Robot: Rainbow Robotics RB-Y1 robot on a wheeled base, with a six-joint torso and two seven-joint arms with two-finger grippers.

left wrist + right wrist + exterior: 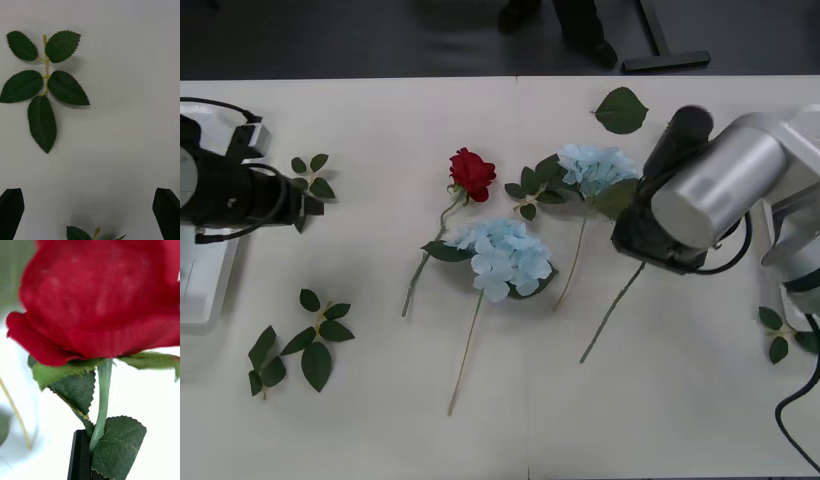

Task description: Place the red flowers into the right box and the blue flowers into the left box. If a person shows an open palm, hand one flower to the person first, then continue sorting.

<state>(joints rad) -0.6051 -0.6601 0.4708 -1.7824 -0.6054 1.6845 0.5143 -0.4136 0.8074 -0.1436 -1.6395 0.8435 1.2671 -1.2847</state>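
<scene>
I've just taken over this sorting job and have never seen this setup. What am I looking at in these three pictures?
It is a two-armed robot at a white table. The wide picture looks down from above the arms. The two upright ones come from a camera on each wrist. On the table lie a red rose, two blue flowers and loose leaf sprigs. The right gripper is shut on the stem of a second red rose. The left gripper hangs open above the table, near a white box.

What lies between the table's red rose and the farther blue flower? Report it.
Front view: green leaves lie between the red rose and that blue flower.
</scene>
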